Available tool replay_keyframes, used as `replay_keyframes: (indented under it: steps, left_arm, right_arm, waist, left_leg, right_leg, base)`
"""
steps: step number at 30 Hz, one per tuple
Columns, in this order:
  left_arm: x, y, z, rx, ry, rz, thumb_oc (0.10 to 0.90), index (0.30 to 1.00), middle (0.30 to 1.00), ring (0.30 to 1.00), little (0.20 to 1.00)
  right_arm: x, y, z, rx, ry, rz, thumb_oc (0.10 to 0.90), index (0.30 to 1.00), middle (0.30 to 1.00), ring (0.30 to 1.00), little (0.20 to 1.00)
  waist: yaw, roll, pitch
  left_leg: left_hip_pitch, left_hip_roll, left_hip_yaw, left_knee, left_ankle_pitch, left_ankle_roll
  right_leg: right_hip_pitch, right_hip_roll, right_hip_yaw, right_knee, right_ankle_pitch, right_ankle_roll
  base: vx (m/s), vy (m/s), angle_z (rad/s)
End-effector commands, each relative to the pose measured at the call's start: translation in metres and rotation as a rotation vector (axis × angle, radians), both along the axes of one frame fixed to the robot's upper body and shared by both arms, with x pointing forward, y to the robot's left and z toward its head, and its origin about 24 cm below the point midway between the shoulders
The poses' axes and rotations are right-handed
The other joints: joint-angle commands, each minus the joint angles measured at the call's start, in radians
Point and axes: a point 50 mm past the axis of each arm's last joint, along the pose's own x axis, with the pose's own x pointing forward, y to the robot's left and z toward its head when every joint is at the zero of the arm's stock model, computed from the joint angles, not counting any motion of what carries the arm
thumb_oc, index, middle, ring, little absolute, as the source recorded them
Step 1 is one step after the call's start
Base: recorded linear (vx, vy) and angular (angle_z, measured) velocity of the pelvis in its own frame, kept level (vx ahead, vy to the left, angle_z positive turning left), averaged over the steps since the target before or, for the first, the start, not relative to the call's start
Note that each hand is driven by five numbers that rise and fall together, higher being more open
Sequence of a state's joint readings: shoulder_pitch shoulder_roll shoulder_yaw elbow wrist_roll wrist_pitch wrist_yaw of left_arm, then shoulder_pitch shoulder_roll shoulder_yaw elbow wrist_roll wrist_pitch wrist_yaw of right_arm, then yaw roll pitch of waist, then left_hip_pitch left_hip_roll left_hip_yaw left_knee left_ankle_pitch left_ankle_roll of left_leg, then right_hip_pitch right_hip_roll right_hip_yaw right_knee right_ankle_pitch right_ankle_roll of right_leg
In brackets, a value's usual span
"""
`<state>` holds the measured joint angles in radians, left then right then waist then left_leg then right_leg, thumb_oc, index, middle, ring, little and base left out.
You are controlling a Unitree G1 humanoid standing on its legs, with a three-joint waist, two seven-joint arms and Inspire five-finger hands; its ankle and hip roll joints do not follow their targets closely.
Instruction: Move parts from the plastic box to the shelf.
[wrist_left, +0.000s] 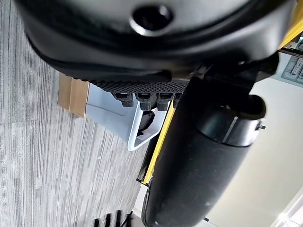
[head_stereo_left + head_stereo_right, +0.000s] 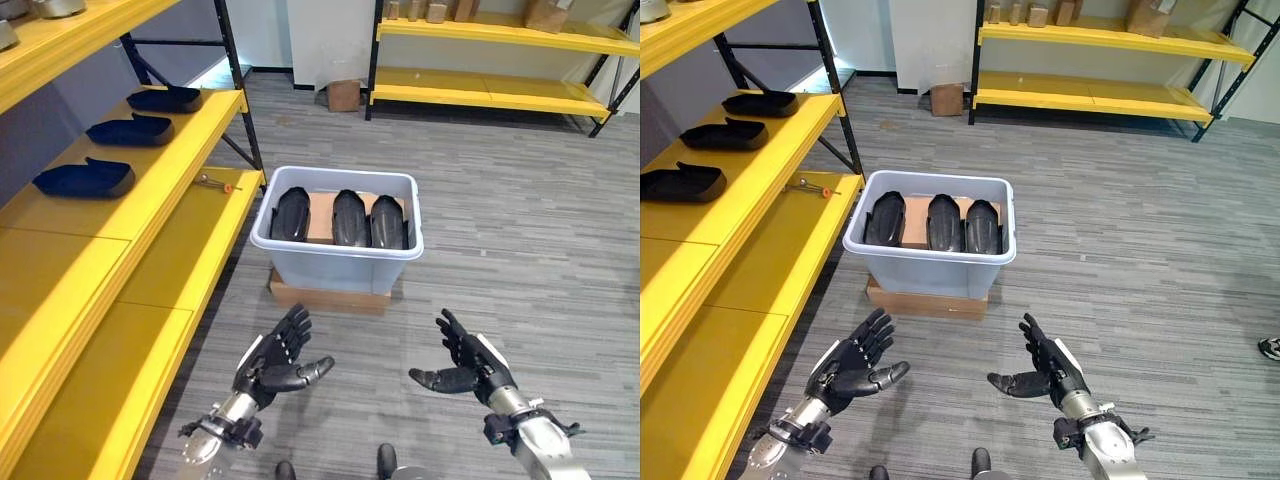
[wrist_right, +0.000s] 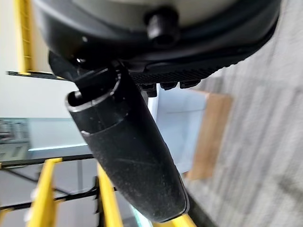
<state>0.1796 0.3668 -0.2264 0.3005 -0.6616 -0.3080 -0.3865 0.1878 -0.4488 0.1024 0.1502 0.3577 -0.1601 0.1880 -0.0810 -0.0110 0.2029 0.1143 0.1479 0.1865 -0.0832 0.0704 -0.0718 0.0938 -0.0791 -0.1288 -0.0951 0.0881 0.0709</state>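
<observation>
Sitting upright in plastic box, three parts (glossy black)

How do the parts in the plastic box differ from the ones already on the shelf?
The parts in the plastic box stand on edge, side by side, with a gap between the left one and the other two; the parts on the shelf lie flat, spaced apart in a row. The box parts look glossy black; the shelf parts look matte and dark bluish. Three show in each group. Both hands, left hand and right hand, are open and hold nothing, short of the plastic box.
</observation>
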Motion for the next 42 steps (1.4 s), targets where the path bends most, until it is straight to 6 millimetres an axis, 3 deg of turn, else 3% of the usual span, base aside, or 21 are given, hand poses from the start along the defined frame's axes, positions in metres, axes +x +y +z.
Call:
replay_keyframes:
  steps: [1, 5, 9, 16, 42]
  left_arm:
    - [0.026, -0.003, 0.039, -0.005, -0.23, -0.045, 0.9, 1.0, 1.0, 1.0, 1.0]
    - [0.028, -0.004, 0.038, -0.03, -0.21, -0.024, 0.9, 1.0, 1.0, 1.0, 1.0]
    - [0.028, -0.003, 0.039, -0.018, -0.212, -0.042, 0.9, 1.0, 1.0, 1.0, 1.0]
    - [0.029, -0.003, 0.04, -0.015, -0.208, -0.045, 0.9, 1.0, 1.0, 1.0, 1.0]
    - [0.024, 0.0, 0.039, -0.014, -0.191, -0.038, 0.9, 1.0, 1.0, 1.0, 1.0]
  right_arm:
    - [0.03, 0.001, 0.054, 0.047, -0.291, 0.015, 0.9, 1.0, 1.0, 1.0, 1.0]
    - [0.031, 0.005, 0.05, 0.057, -0.26, 0.019, 0.9, 1.0, 1.0, 1.0, 1.0]
    - [0.031, 0.005, 0.043, 0.225, -0.205, -0.021, 0.9, 1.0, 1.0, 1.0, 1.0]
    - [0.029, 0.014, 0.041, 0.202, -0.203, -0.008, 0.9, 1.0, 1.0, 1.0, 1.0]
    - [0.029, 0.009, 0.041, 0.159, -0.235, -0.037, 0.9, 1.0, 1.0, 1.0, 1.0]
  waist:
    - [-0.001, -0.026, -0.068]
    - [-0.004, -0.018, -0.075]
    - [-0.003, -0.016, -0.077]
    - [-0.009, -0.009, -0.083]
    - [0.002, -0.003, -0.075]
  left_leg:
    - [0.024, -0.056, -0.001, -0.004, -0.097, 0.04]
    - [0.026, -0.055, 0.003, -0.004, -0.098, 0.036]
    - [0.027, -0.054, 0.003, -0.004, -0.096, 0.036]
    - [0.027, -0.057, 0.008, -0.004, -0.099, 0.037]
    - [0.026, -0.056, 0.002, -0.004, -0.096, 0.038]
  right_leg:
    - [0.031, -0.022, -0.061, 0.06, -0.112, 0.027]
    - [0.036, -0.023, -0.061, 0.052, -0.112, 0.025]
    - [0.039, -0.023, -0.061, 0.047, -0.109, 0.024]
    - [0.04, -0.024, -0.06, 0.038, -0.106, 0.026]
    - [0.043, -0.023, -0.076, 0.044, -0.117, 0.021]
  base:
    - [0.0, 0.0, 0.0]
    - [0.0, 0.0, 0.0]
    - [0.0, 0.0, 0.0]
    - [0.0, 0.0, 0.0]
    - [0.0, 0.001, 0.0]
